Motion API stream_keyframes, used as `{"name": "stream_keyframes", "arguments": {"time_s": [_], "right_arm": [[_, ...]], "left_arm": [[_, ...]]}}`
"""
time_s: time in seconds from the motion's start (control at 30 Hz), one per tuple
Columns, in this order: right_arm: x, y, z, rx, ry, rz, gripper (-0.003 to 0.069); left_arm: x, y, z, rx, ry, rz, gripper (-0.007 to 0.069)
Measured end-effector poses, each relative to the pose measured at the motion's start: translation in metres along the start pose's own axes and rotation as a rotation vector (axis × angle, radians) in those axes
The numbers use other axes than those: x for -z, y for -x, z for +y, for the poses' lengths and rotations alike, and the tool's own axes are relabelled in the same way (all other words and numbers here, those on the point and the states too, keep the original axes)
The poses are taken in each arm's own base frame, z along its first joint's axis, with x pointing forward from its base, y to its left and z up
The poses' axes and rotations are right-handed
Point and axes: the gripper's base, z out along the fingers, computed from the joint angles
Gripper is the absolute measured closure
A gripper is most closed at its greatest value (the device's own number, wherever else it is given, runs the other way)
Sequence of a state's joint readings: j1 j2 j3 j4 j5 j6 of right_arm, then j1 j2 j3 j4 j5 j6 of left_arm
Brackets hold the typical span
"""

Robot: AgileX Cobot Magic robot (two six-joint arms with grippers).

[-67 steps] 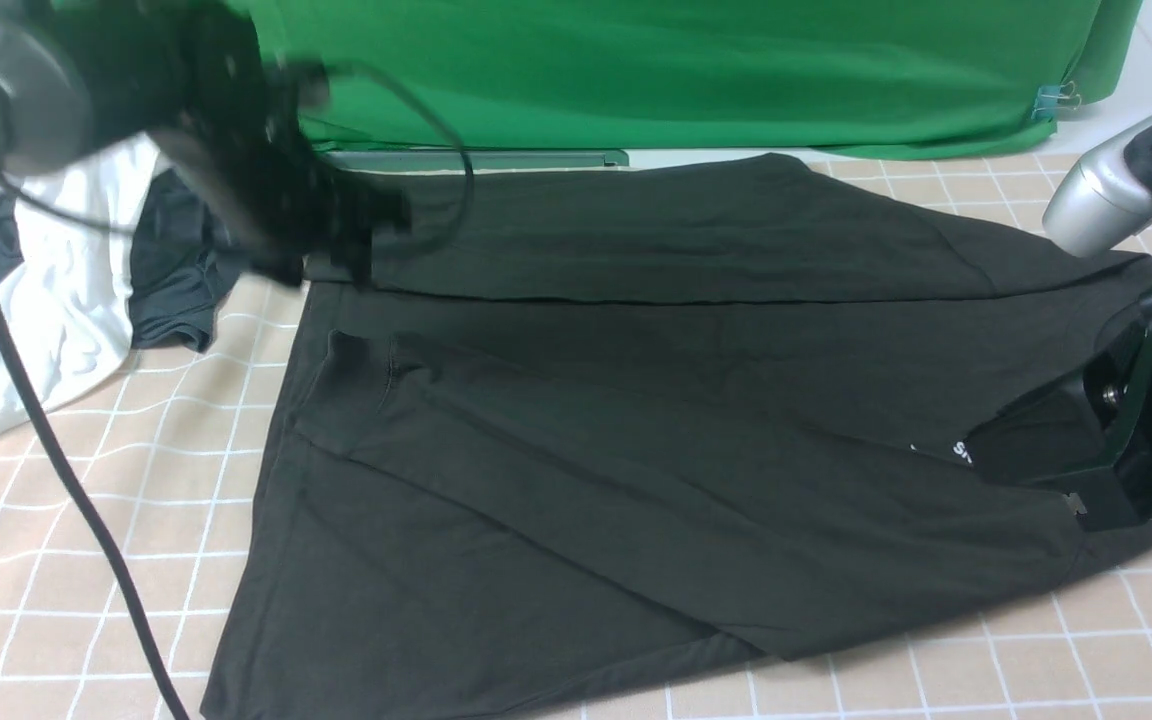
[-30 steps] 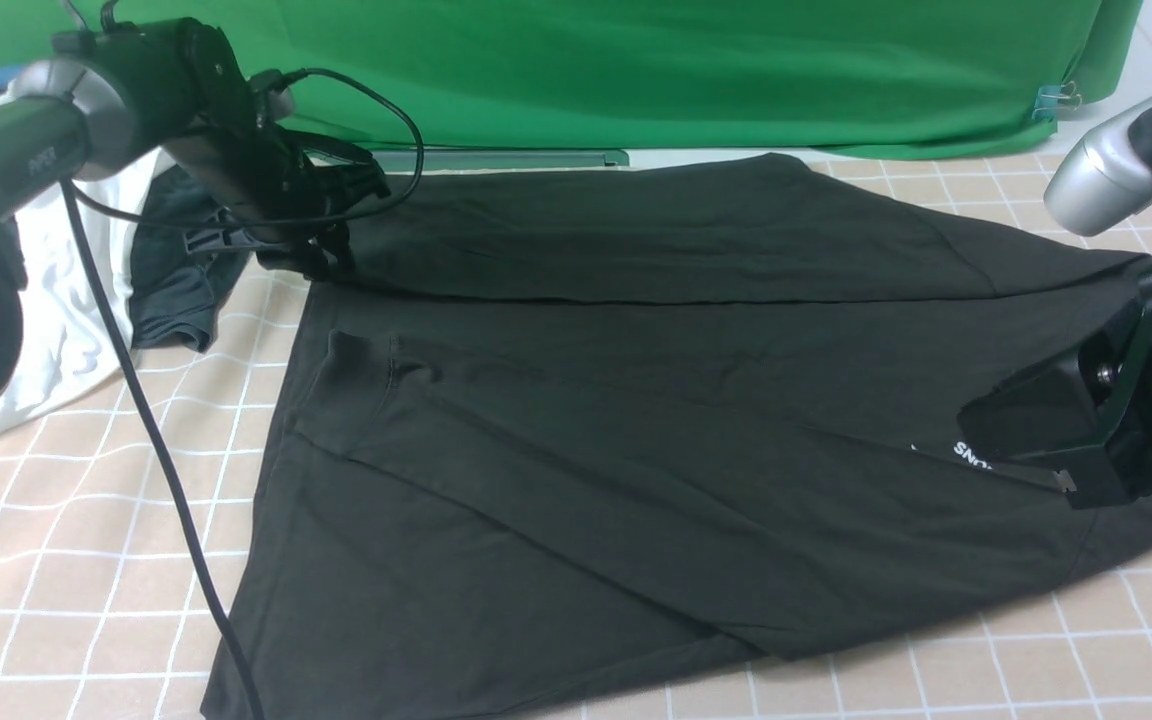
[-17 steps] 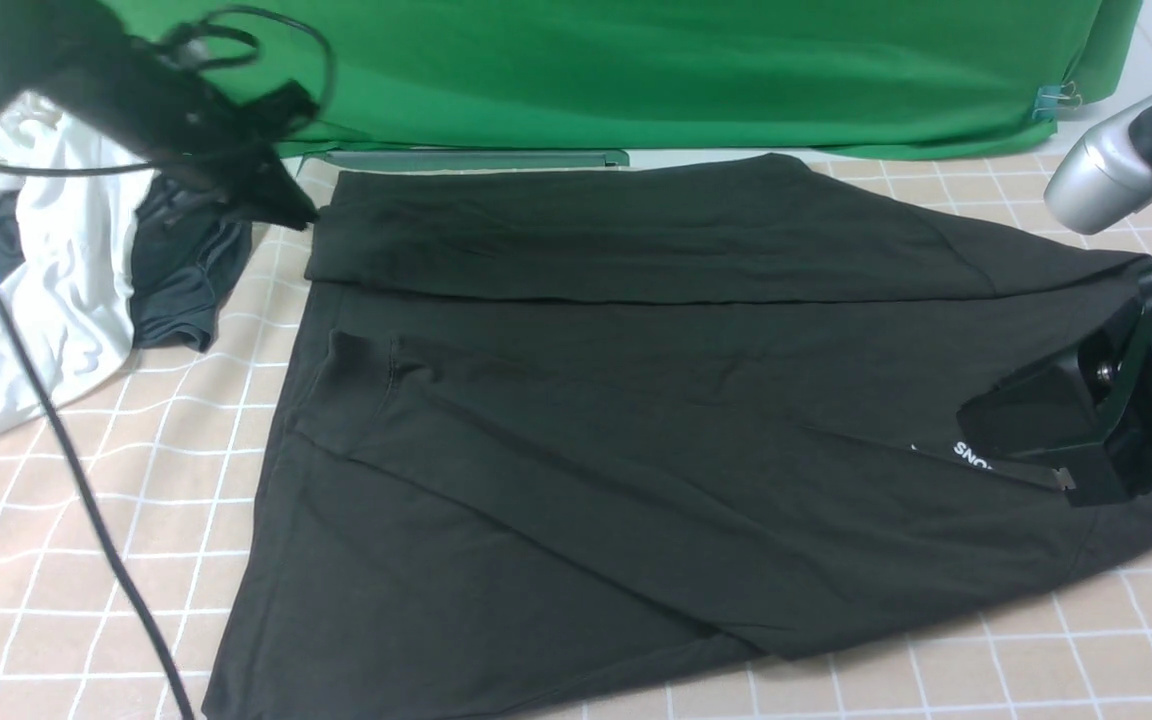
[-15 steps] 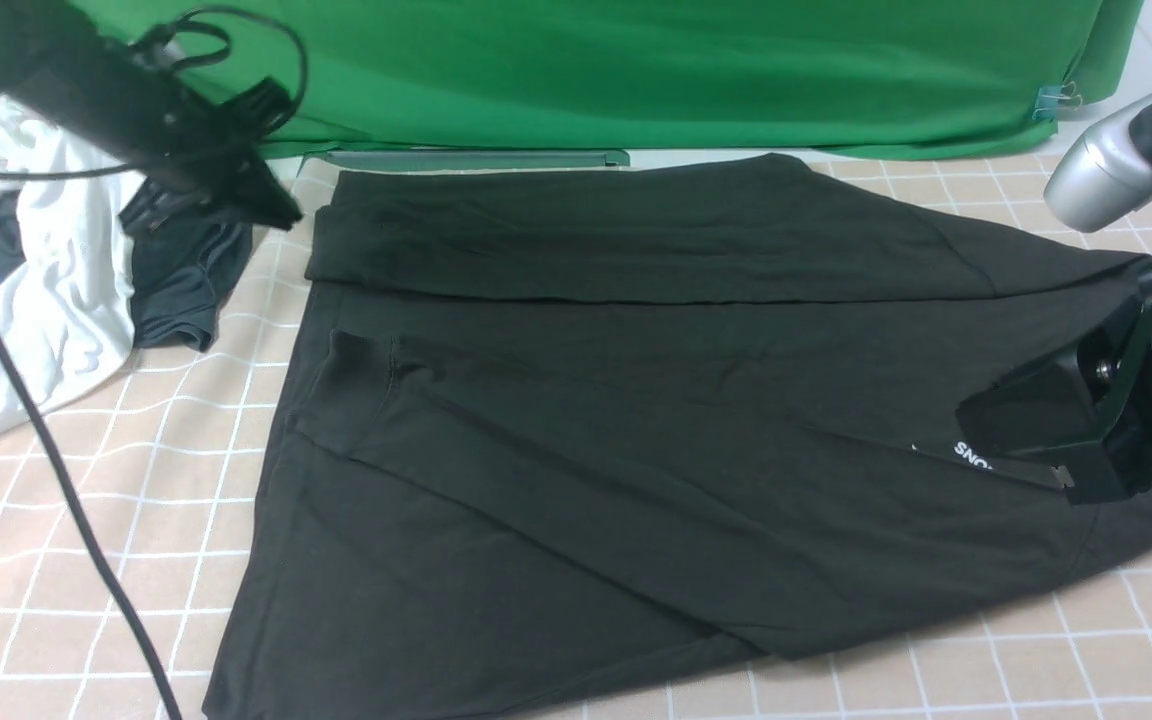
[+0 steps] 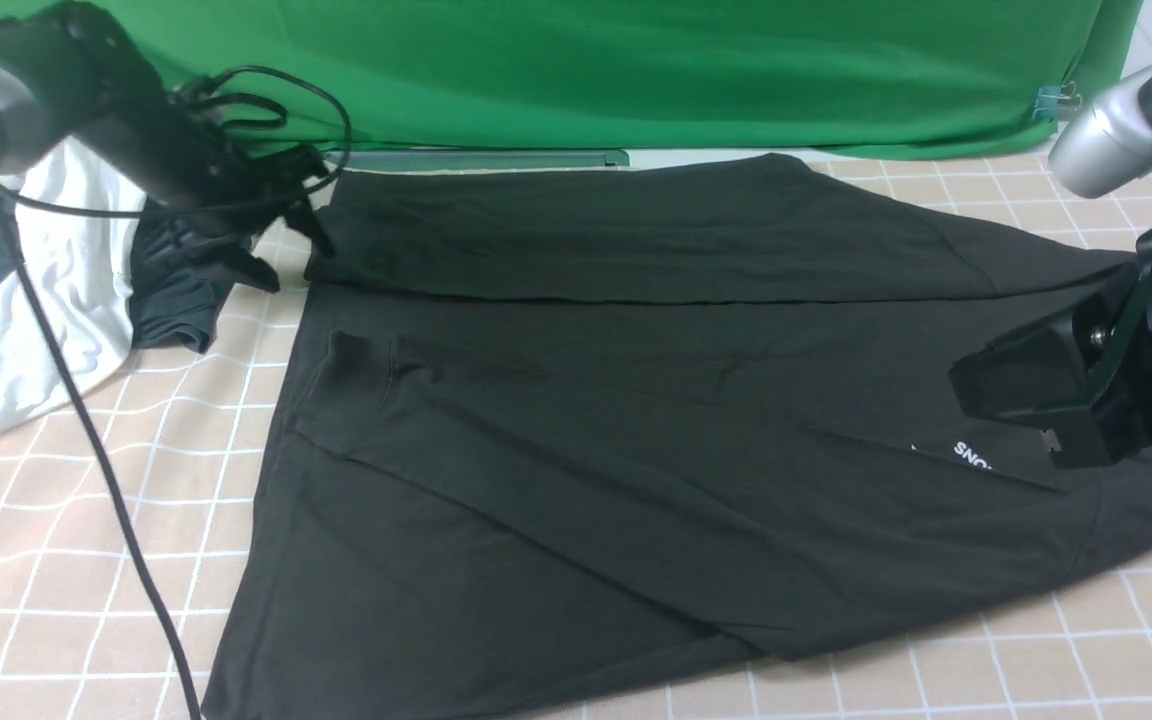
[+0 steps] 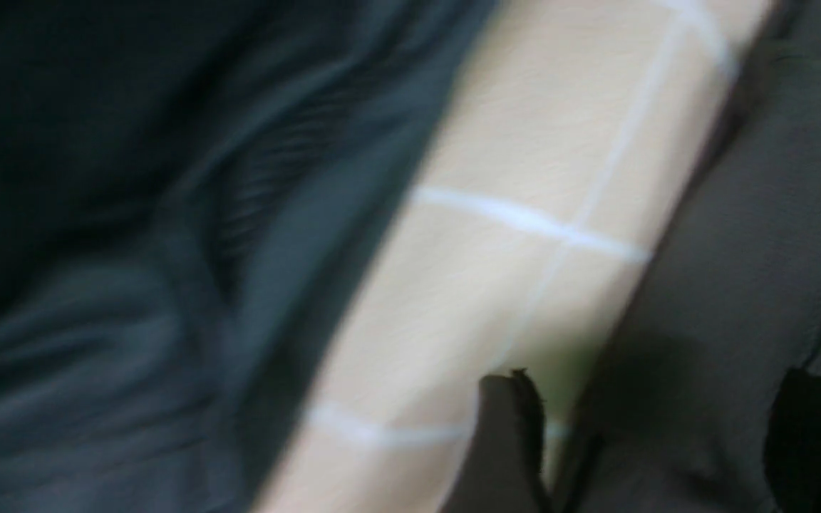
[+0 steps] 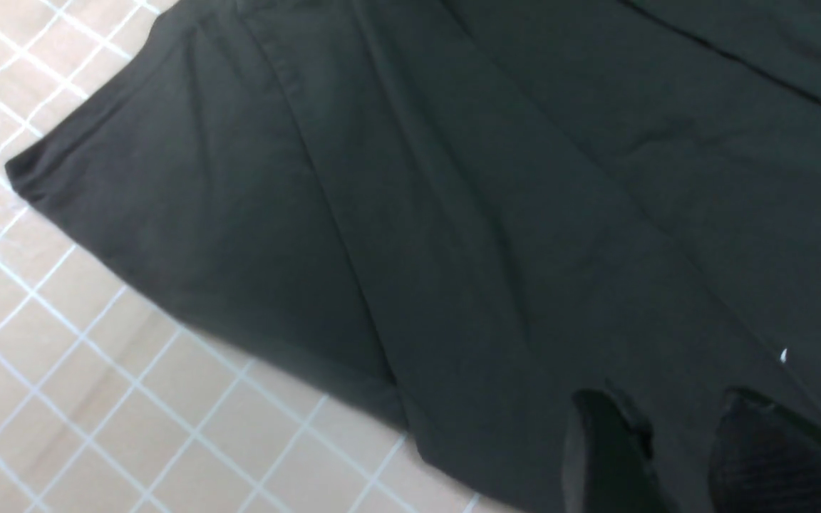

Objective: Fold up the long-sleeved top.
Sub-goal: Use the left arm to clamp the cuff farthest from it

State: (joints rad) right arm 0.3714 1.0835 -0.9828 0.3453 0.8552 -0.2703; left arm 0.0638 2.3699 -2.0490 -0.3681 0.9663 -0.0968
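Left of the long-sleeved top [image 5: 636, 430]: white shirt [image 5: 56, 270] heaped furthest out, dark grey-teal garment [image 5: 181, 290] between it and the top, only a narrow strip of checked table cover [image 5: 56, 560] before the top's far-left corner.

Left gripper [image 5: 296, 255] sat at that corner, fingers spread and empty. Its wrist view was blurred, but it showed the fingertips [image 6: 510, 442] apart with the top's edge under them. The arm's black cable [image 5: 106, 470] trailed down close by the top's near-left corner.

The top lay flat across the middle of the cover. Its far strip was folded in, and one sleeve lay diagonally over the body.

It looked like limp, light cotton. It would probably sag from any pinch point, and stacked layers could slide apart. Best holds looked like the corners of the folded far edge, pinching all layers, not the middle.

Right end of the top: white chest print [image 5: 971, 455], right gripper [image 5: 1021, 410] poised well above it. Its fingers were part-way apart and no cloth was pinched [image 7: 681, 442].

Risks as I saw them: the left fingers catching the grey-teal garment along with the corner, and the cable dragging the near hem.
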Motion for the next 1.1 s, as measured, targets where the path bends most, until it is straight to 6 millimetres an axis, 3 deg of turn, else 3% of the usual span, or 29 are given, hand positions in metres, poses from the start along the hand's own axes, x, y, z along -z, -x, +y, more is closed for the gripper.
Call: {"name": "stream_keyframes", "arguments": {"time_s": [0.13, 0.27, 0.37, 0.53, 0.67, 0.93, 1.1], "right_arm": [[0.0, 0.001, 0.0, 0.0, -0.004, -0.015, 0.0419], [0.0, 0.002, 0.0, 0.0, -0.005, -0.019, 0.0419], [0.0, 0.002, -0.001, 0.0, -0.006, -0.02, 0.0419], [0.0, 0.002, -0.001, 0.0, -0.006, -0.02, 0.0419], [0.0, 0.002, -0.001, -0.002, -0.006, -0.02, 0.0419], [0.0, 0.002, -0.001, -0.012, -0.005, -0.02, 0.0419], [0.0, 0.002, -0.001, -0.013, -0.005, -0.02, 0.0419]], "left_arm": [[-0.01, -0.002, -0.009, -0.017, -0.007, -0.019, 0.0137], [-0.013, -0.003, -0.009, -0.017, -0.009, -0.015, 0.0164], [-0.012, -0.002, -0.008, -0.019, -0.003, -0.011, 0.0242], [-0.015, -0.003, -0.006, -0.022, 0.006, -0.002, 0.0461], [-0.012, -0.001, -0.007, -0.054, 0.013, 0.009, 0.0576], [0.017, 0.013, -0.022, -0.105, 0.005, -0.003, 0.0589], [0.02, 0.013, -0.024, -0.112, 0.007, 0.001, 0.0589]]}}
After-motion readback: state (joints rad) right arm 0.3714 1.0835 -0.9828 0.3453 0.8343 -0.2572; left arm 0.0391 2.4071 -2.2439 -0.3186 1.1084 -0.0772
